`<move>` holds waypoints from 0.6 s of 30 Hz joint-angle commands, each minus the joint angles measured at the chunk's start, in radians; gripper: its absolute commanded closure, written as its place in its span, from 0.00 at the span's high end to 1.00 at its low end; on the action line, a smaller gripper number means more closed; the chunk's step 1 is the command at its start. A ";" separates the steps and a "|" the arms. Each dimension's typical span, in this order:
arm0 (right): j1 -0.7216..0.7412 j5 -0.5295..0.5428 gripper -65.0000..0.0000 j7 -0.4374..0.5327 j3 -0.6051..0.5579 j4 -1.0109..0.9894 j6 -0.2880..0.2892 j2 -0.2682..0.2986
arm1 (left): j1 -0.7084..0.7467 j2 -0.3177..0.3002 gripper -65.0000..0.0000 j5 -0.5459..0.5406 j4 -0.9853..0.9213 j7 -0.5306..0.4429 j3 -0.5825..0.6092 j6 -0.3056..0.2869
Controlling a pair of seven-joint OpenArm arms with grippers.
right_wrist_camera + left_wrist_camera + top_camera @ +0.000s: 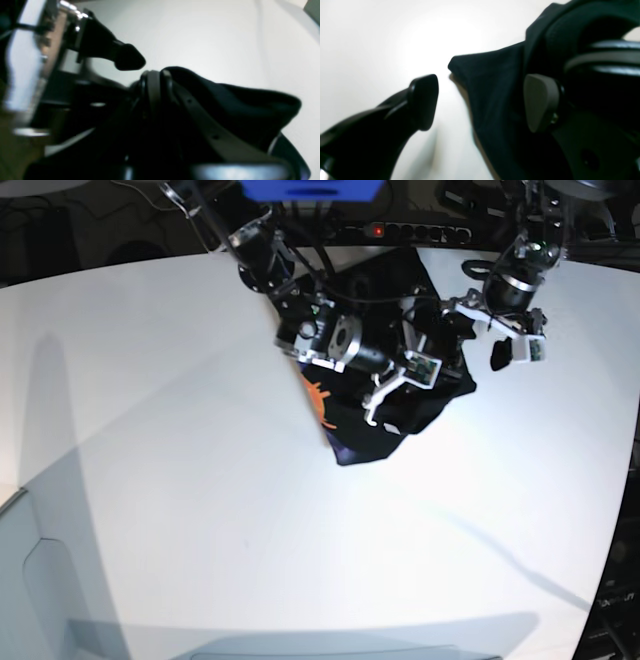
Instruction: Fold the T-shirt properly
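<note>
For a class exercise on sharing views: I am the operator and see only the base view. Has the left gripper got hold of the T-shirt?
Observer: No. In the left wrist view the left gripper stands open, and the T-shirt is not pinched.
Operator: Where is the cloth relative to its fingers?
Observer: A black fold lies against the grey pad. Bare white table shows between that fold and the black finger.
Operator: And the right gripper?
Observer: In the right wrist view, black cloth is bunched over the right gripper, whose jaws are shut. It appears to be gripping the shirt, though the picture is blurred.
</note>
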 commanded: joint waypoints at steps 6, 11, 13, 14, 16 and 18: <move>-0.028 0.022 0.00 0.031 -0.045 0.004 -0.015 -0.015 | 0.039 0.011 0.79 -0.009 0.028 -0.028 -0.171 -0.050; -0.044 0.021 0.00 0.029 -0.162 -0.033 -0.019 -0.006 | 0.036 0.059 0.79 -0.009 0.030 -0.027 -0.312 -0.052; -0.045 0.021 0.05 0.029 -0.168 -0.053 -0.021 -0.006 | 0.034 0.059 0.79 -0.009 0.030 -0.027 -0.337 -0.052; -0.045 0.021 0.09 0.029 -0.168 -0.063 -0.021 -0.008 | 0.034 0.059 0.79 -0.009 0.030 -0.027 -0.345 -0.052; -0.044 0.021 0.21 0.029 -0.170 -0.068 -0.021 -0.008 | 0.034 0.059 0.79 -0.010 0.030 -0.027 -0.346 -0.052; -0.047 0.021 0.33 0.029 -0.167 -0.060 -0.021 -0.008 | 0.034 0.060 0.79 -0.010 0.028 -0.027 -0.352 -0.052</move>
